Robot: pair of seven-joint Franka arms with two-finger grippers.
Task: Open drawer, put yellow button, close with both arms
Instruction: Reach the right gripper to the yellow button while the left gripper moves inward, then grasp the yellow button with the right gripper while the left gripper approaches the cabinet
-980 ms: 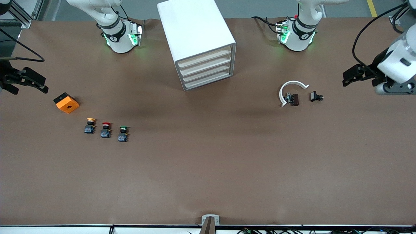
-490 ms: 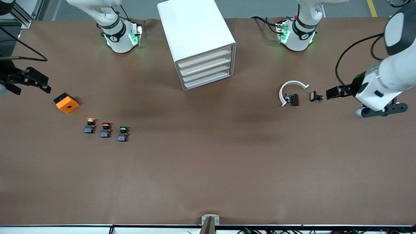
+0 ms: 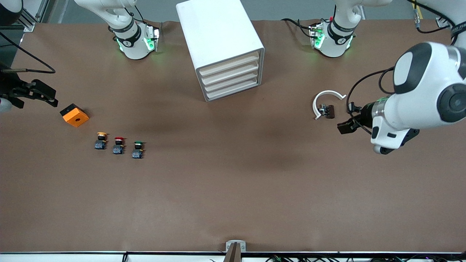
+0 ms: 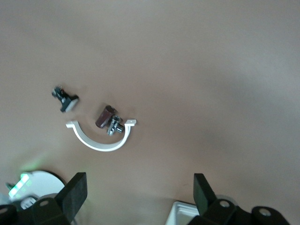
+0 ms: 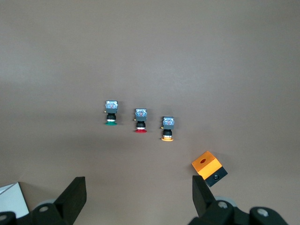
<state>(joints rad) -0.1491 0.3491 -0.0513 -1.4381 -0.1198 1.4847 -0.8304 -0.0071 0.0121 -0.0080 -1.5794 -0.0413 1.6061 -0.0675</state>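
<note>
The white cabinet (image 3: 218, 40) stands between the arm bases, and its top drawer (image 3: 229, 64) is shut like the three below. The yellow button (image 3: 101, 140) lies on its side in a row with a red-capped button (image 3: 118, 145) and a green-capped one (image 3: 137, 149); it also shows in the right wrist view (image 5: 167, 127). My right gripper (image 3: 49, 99) is open and empty, over the table's edge beside an orange block (image 3: 74, 115). In its own view my right gripper (image 5: 138, 194) is apart from the buttons. My left gripper (image 3: 346, 127) is open and empty, over the table by small loose parts. In its own view my left gripper (image 4: 139, 192) holds nothing.
A white curved piece (image 3: 326, 98) with a brown part (image 3: 330, 111) lies toward the left arm's end, with a black clip (image 4: 64, 99) beside it. The orange block (image 5: 209, 167) lies close to the buttons. A cabinet corner (image 4: 187, 213) shows in the left wrist view.
My left arm has swung in from the table's end toward the loose parts and lower in the front view. My right gripper has shifted only slightly.
</note>
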